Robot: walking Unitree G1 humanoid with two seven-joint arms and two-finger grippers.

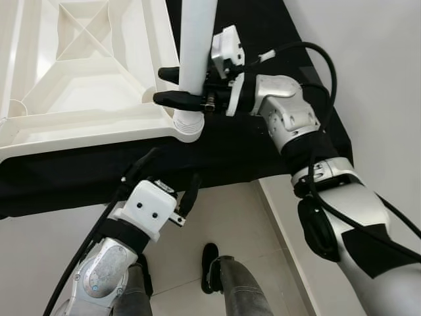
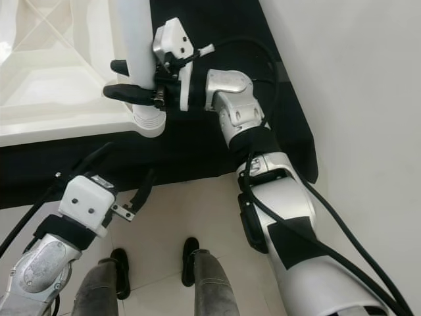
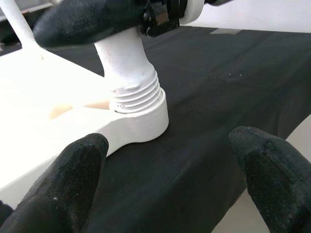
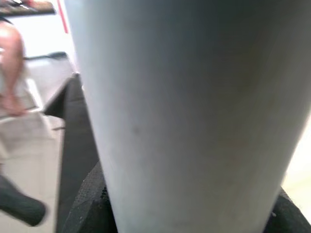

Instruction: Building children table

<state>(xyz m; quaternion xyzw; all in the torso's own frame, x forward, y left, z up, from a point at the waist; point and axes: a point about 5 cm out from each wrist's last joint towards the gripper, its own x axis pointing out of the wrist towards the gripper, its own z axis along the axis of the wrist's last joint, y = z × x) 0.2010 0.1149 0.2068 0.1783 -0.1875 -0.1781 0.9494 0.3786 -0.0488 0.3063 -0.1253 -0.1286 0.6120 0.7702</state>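
- White plastic tabletop, lying upside down on the black cloth of the work surface; its ribbed underside faces me, with diagonal braces meeting in the recessed middle.
- White table leg, standing upright in the corner socket of the tabletop nearest my right arm; in my left wrist view the threaded end still shows several ridges above the socket rim.
- My right gripper, reaching in from the right and pinching the leg just above the socket, one black finger on the far side and one on the near side of the tube.
- In my right wrist view the leg sits hard against the camera, blurred, with the black finger bases at either side of it.
- My left gripper, held low before the near edge of the cloth, below the socket and touching nothing; its two fingers are spread wide, framing the socket in the wrist view.
- Pale tiled floor under the table edge, with my dark feet on it.
- Far background of the right wrist view: something pinkish at the side, possibly a person, too blurred to tell.
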